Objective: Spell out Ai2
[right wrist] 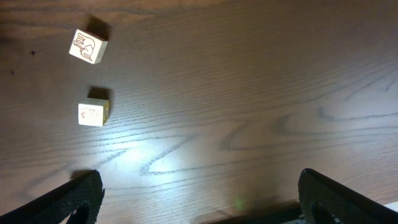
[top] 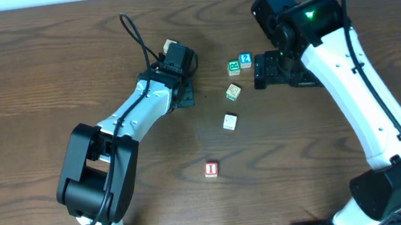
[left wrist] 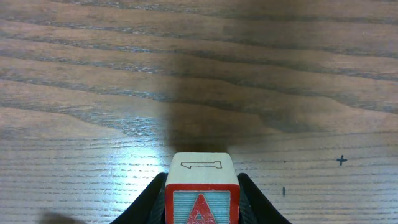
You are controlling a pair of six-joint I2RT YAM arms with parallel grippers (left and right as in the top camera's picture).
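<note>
We find a dark wood-grain counter (top: 15, 59) carrying six loose blocks, with a seventh held by the left arm.

The left end effector (left wrist: 202, 198) is closed to block width on the A block (left wrist: 202, 190). The red A face is turned toward the wrist camera, and a face with an outlined figure is on the side. Overhead, this block sits at the far end of the left arm, left of the loose cluster.

The right end effector (right wrist: 199, 196) is spread wide and grips nothing. It sits just beside the blue 2 block (top: 246, 60) and the green block (top: 234, 66). The red I block (top: 210, 169) lies well apart from these, nearer the robot's base.

We judge the step in hand to be placing the A as the first character. We advise:
- setting it down flat and square, with the A legible from above;
- leaving bare counter alongside it for two more blocks;
- opening the fingers only once the block rests on the counter.

Limits of inspection:
- The lower part of the A block is cut off by the frame, so we cannot tell whether it touches the counter.
- The markings on the upper pale block (right wrist: 87, 46) and the lower pale block (right wrist: 93, 113) are too faint to read.
- The green block's symbol is unclear.
</note>
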